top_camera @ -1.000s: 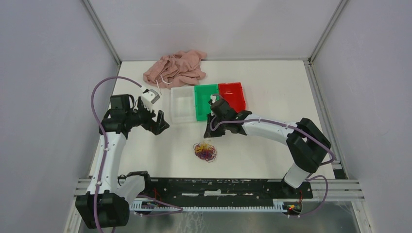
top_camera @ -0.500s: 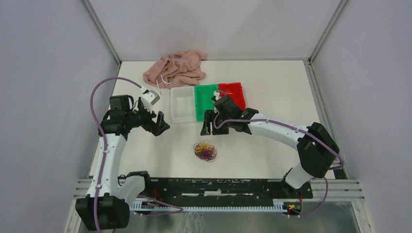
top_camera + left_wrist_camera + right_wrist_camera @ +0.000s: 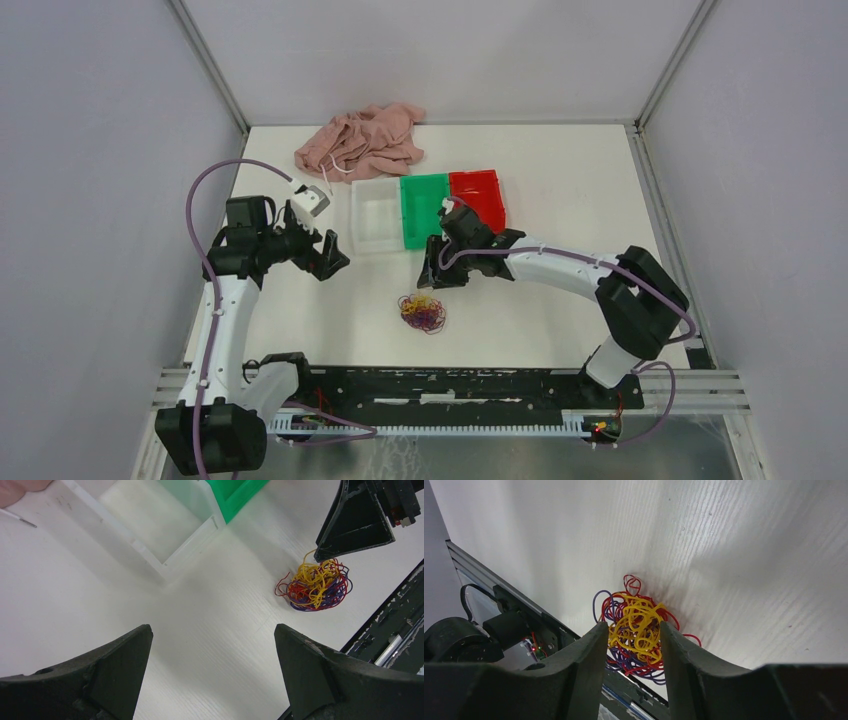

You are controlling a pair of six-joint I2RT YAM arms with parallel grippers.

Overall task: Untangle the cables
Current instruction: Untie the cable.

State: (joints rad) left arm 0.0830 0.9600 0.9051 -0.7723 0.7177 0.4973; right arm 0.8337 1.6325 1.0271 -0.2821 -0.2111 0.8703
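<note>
Cables (image 3: 424,312): one small yellow/red/purple knot on the table (image 3: 560,290), all strands bunched, none lying free, so untangling looks barely begun. Just nearer than knot: black rail (image 3: 450,385) by arm bases. R gripper (image 3: 432,275) sits just beyond knot, tips angled down at it. Wrist cam shows jaws part-way apart w/ knot framed in the gap, nothing clamped. One tip is at a yellow loop on top; contact can't tell. L gripper (image 3: 325,255) is left of knot & further back, well apart from it, jaws wide apart, empty. Beyond knot: clear bin (image 3: 356,215), green bin (image 3: 424,200), red bin (image 3: 482,190) in a row; further back-left, pink garment (image 3: 365,140).

Step, prob: R lining up for a pinch. Next move needs tips on an outer loop, closing on 1–2 strands, not the whole clump. L likely has to come in & pin the rest, so a pull separates rather than drags.
</note>
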